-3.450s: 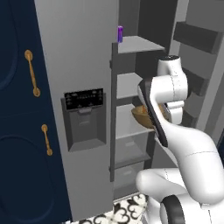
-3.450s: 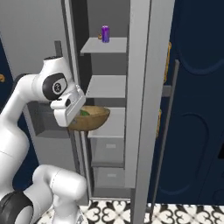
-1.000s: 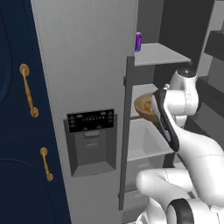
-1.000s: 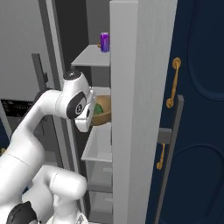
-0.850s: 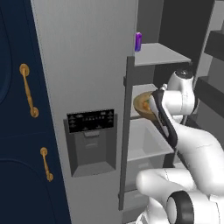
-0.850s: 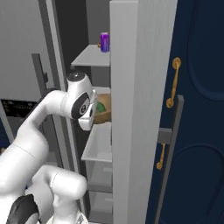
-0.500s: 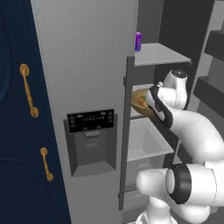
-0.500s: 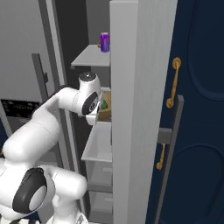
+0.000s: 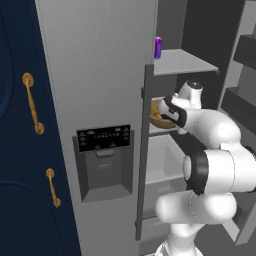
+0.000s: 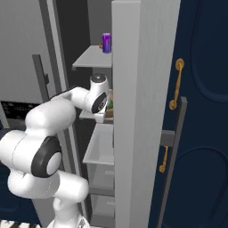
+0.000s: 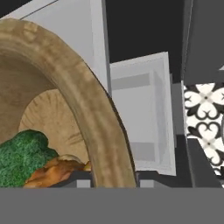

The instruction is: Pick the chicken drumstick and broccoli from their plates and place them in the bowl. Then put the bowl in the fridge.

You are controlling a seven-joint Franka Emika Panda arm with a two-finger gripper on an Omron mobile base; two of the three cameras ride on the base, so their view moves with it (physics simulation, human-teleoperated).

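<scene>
The wooden bowl [image 11: 89,109] is held by its rim inside the open fridge [image 9: 100,75], just above the middle shelf [image 9: 162,131]. The gripper [image 9: 166,114] is shut on that rim, with the arm stretched in past the door edge. The bowl [image 9: 158,114] shows brown between the door edge and the hand. Inside it lie the dark green broccoli [image 11: 22,154] and the orange-brown chicken drumstick [image 11: 56,171]. A bit of green [image 10: 110,105] shows by the gripper [image 10: 107,108] in the right base view. The plates are out of view.
A purple can [image 9: 158,48] stands on the upper shelf [image 10: 91,59]. Pale drawers [image 10: 100,153] sit below the middle shelf. The grey door with its dark dispenser panel [image 9: 103,140] is on the left, the other open door [image 10: 138,111] on the right, and navy cabinets with brass handles [image 9: 32,102] flank them.
The base drove closer earlier, shifting the whole view. Over the last second the arm has stretched forward, carrying the bowl deeper into the fridge over the middle shelf.
</scene>
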